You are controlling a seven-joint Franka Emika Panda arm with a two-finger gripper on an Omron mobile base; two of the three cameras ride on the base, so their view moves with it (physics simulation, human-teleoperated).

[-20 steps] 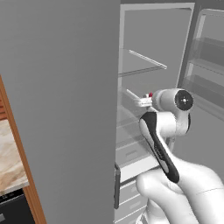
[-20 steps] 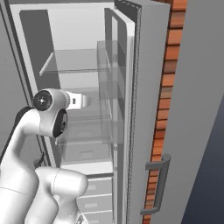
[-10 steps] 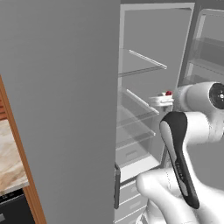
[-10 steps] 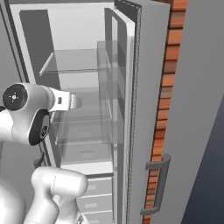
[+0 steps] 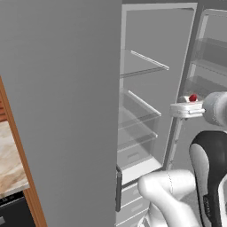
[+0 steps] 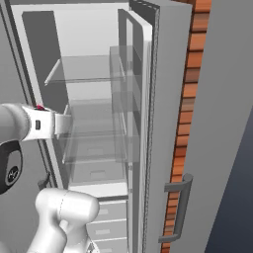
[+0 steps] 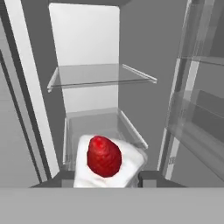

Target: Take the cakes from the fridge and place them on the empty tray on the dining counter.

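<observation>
Outside the open fridge (image 5: 150, 80), the white cake (image 7: 106, 164) with a red top is held between the tool (image 7: 105, 177) fingers, level with the glass shelves (image 7: 100, 75).

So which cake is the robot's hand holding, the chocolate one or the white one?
The white cake with the red strawberry on top. It sits between the fingers of the hand, out in front of the open fridge.

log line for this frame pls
phase: carrying cake out of fridge | gripper: shut on white cake | white cake: red top, between the fingertips, clear of the glass shelves | fridge: door open | tray: not seen
</observation>
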